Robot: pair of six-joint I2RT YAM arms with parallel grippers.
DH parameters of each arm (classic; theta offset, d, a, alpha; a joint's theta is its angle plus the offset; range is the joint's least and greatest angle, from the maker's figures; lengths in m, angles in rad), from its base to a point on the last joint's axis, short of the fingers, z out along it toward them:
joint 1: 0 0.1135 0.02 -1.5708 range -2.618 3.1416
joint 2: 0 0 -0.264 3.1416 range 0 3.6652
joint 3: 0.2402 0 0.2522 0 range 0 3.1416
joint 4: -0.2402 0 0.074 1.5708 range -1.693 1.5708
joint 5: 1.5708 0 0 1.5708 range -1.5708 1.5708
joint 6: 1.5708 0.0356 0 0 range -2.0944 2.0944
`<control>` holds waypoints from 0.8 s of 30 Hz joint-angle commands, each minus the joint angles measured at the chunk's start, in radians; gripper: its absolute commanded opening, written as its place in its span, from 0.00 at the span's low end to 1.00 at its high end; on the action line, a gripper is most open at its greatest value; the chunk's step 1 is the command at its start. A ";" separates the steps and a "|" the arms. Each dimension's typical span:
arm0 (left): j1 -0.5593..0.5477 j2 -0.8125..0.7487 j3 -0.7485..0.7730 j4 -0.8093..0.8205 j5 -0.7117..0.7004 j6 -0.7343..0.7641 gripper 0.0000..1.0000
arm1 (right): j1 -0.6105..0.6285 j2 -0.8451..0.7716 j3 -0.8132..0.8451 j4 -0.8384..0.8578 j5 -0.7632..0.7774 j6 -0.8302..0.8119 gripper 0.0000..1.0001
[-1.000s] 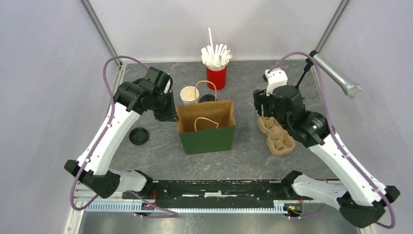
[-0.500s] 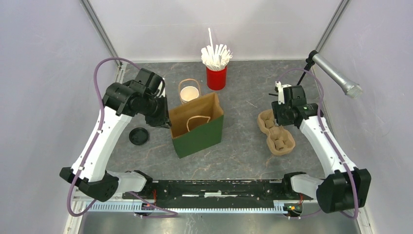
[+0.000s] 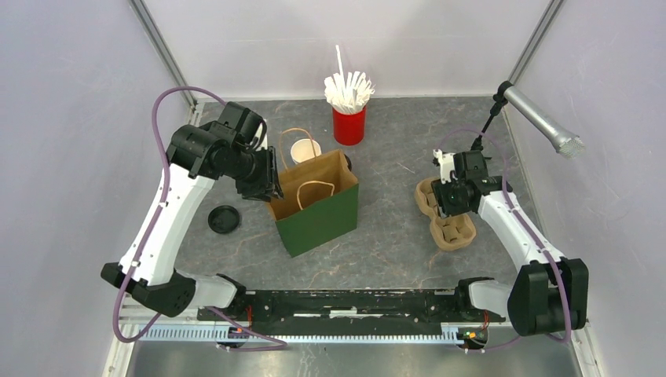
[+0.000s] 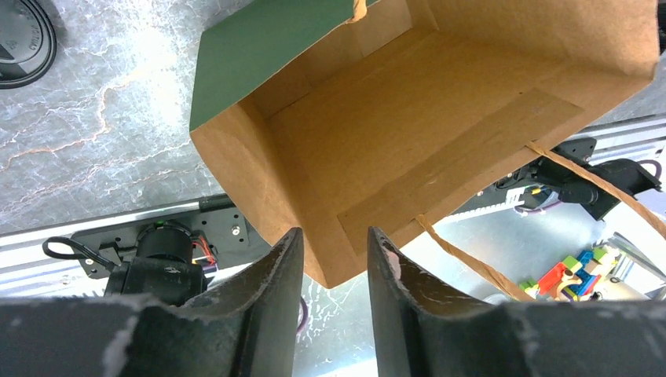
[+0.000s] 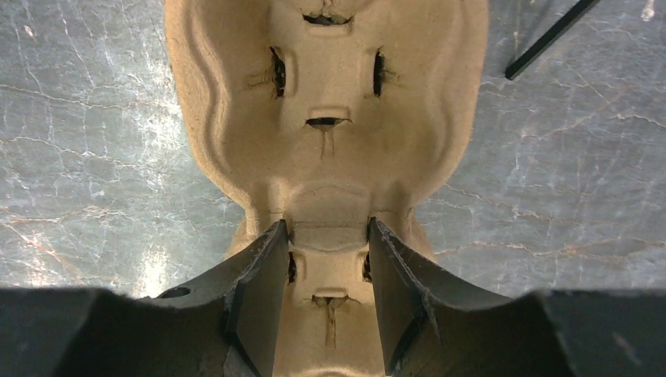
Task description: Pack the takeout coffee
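Note:
The lidded takeout coffee is mostly hidden behind the bag. A green paper bag [image 3: 318,224] with a brown inside stands tilted at the table's middle. My left gripper [image 3: 271,191] is partly open at its left rim corner. In the left wrist view the bag's [image 4: 408,118] corner sits between my left gripper's [image 4: 331,236] fingers. A brown pulp cup carrier [image 3: 454,228] lies at the right. My right gripper [image 3: 446,203] is down on it. In the right wrist view my right gripper [image 5: 326,228] has its fingers at both sides of the carrier's [image 5: 326,94] middle ridge.
A lidless white cup [image 3: 305,149] stands just behind the bag. A loose black lid [image 3: 224,219] lies left of the bag and shows in the left wrist view [image 4: 20,43]. A red cup of white stirrers [image 3: 349,124] stands at the back. A microphone [image 3: 542,122] hangs at the back right.
My left gripper has pulled the bag leftward and turned it. My right arm has swung down and toward me, and its gripper has landed on the carrier's middle.

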 commanded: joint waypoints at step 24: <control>0.051 -0.026 -0.012 -0.019 -0.118 -0.074 0.61 | -0.003 -0.073 0.091 -0.036 0.016 -0.003 0.34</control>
